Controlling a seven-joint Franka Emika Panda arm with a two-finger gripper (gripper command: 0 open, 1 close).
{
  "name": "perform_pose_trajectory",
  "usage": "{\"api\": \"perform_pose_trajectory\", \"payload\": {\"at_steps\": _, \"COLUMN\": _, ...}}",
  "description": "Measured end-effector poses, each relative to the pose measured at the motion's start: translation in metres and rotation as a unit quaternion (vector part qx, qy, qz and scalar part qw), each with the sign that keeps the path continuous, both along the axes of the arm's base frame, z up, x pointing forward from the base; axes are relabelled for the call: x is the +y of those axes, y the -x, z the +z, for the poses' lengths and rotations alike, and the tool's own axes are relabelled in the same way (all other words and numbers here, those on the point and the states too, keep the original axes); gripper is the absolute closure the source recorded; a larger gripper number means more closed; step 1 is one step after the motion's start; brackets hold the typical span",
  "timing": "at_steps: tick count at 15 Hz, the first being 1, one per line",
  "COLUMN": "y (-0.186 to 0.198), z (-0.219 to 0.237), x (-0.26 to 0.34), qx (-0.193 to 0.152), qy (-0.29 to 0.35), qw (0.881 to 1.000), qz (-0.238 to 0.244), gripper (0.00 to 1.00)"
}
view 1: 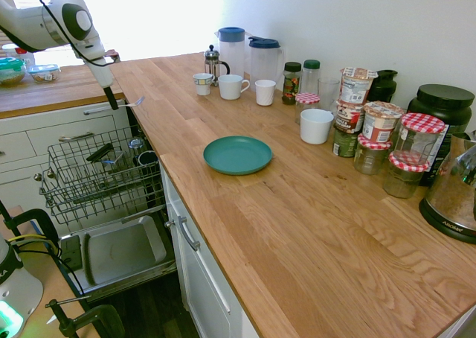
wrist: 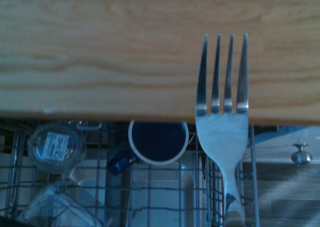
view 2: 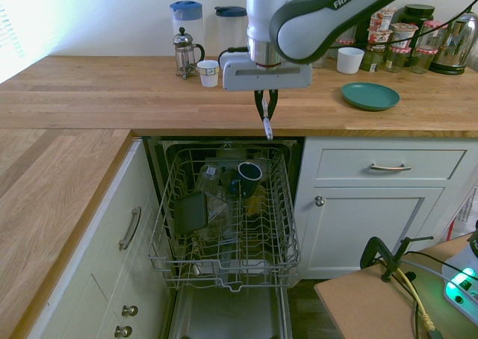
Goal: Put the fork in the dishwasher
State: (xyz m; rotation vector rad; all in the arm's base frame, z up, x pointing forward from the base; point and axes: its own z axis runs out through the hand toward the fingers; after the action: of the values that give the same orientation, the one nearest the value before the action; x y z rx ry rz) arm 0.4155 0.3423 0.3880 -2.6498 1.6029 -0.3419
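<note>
Gripper (view 2: 266, 109): mine, fingers clamped on the fork (view 2: 267, 126), carried at the worktop's (view 2: 112, 92) front edge above the dishwasher (view 2: 224, 204). Rack pulled out, part loaded; dark cup (view 2: 249, 176) near its back edge. Pickup done. Left: lowering, release into rack.

A teal plate (view 1: 238, 155) lies alone on the bare middle of the wooden counter (view 1: 312, 226). Along the wall behind it stand two clear jugs with blue lids (view 1: 232, 49), a small French press (view 1: 213, 62), three white cups (view 1: 232, 86) and a white bowl (view 1: 316, 126). Further right, jars with red-checked lids (view 1: 422, 137) crowd together beside a dark tub (view 1: 443, 106) and a shiny kettle (view 1: 455, 193). Below the counter edge run white drawers with metal handles (view 2: 390, 166).
</note>
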Motion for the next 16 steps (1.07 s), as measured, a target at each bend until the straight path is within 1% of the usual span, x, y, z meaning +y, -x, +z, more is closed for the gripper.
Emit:
{"api": "perform_pose_trajectory", "payload": {"at_steps": 3, "y": 0.044, "z": -0.028, "x": 0.037, "qx": -0.009, "qy": 0.007, "qw": 1.000, "qz": 0.007, "gripper": 1.00}}
{"api": "perform_pose_trajectory", "payload": {"at_steps": 7, "y": 0.077, "z": -0.079, "x": 0.066, "qx": -0.001, "qy": 0.008, "qw": 1.000, "qz": 0.002, "gripper": 1.00}}
{"api": "perform_pose_trajectory", "payload": {"at_steps": 9, "y": 0.085, "z": -0.110, "x": 0.070, "qx": 0.010, "qy": 0.007, "qw": 1.000, "qz": -0.001, "gripper": 1.00}}
{"api": "perform_pose_trajectory", "payload": {"at_steps": 12, "y": 0.087, "z": -0.150, "x": 0.070, "qx": 0.029, "qy": 0.010, "qw": 1.000, "qz": -0.006, "gripper": 1.00}}
{"api": "perform_pose_trajectory", "payload": {"at_steps": 16, "y": 0.076, "z": -0.188, "x": 0.060, "qx": 0.041, "qy": 0.021, "qw": 0.999, "qz": -0.015, "gripper": 1.00}}
